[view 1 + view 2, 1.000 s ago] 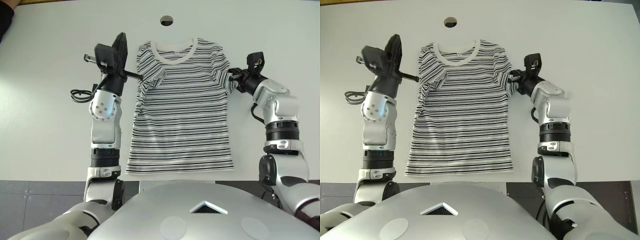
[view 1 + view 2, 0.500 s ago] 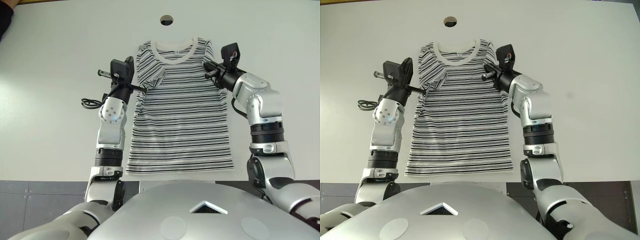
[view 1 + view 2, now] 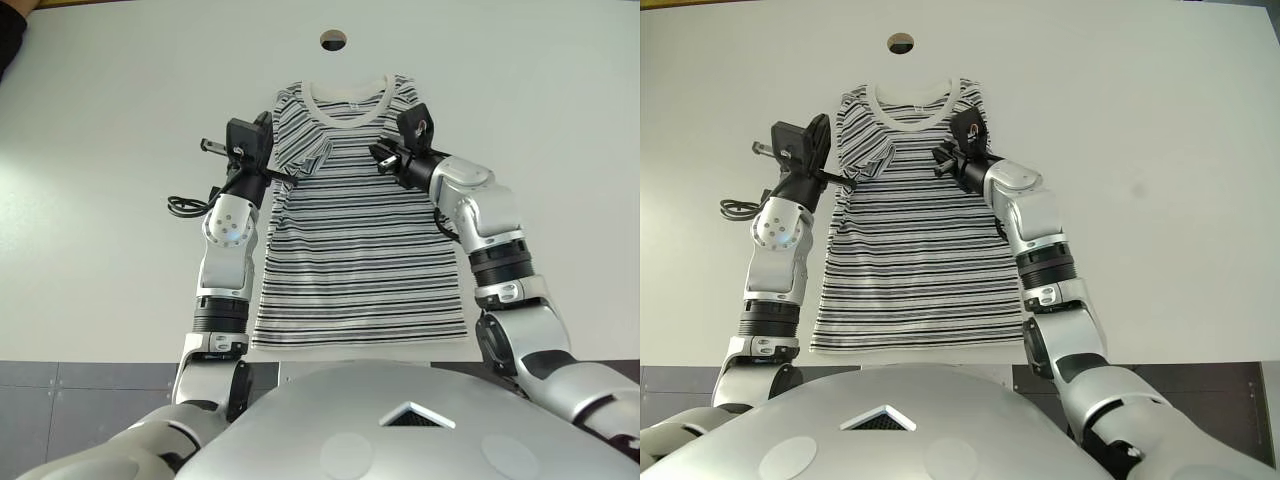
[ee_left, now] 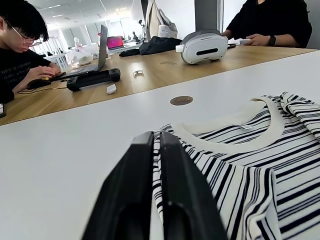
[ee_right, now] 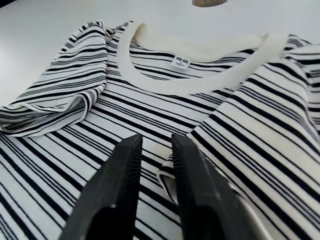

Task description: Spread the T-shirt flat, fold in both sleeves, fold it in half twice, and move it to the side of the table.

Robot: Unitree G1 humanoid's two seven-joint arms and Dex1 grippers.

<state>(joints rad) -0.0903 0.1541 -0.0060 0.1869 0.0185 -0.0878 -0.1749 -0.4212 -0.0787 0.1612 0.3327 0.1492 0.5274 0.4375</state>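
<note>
The striped T-shirt (image 3: 360, 250) lies flat on the white table (image 3: 100, 120), collar away from me. Its left sleeve (image 3: 305, 155) is folded in over the chest, and the right sleeve (image 5: 260, 130) is also turned inward. My left gripper (image 3: 288, 180) is shut, its tips hovering over the shirt's left edge beside the folded sleeve. My right gripper (image 3: 378, 158) hovers low over the upper chest. Its fingers (image 5: 195, 165) stand a little apart, open, with the right sleeve's white hem (image 5: 165, 176) lying between them.
A round hole (image 3: 333, 40) sits in the table beyond the collar. A black cable (image 3: 185, 205) loops beside my left arm. The table's front edge (image 3: 100, 360) runs just below the shirt's hem. Bare table lies on both sides of the shirt.
My right gripper has swept from the shirt's right edge in over the chest, bringing the right sleeve with it. My left gripper came down over the shirt's left edge and stays there.
</note>
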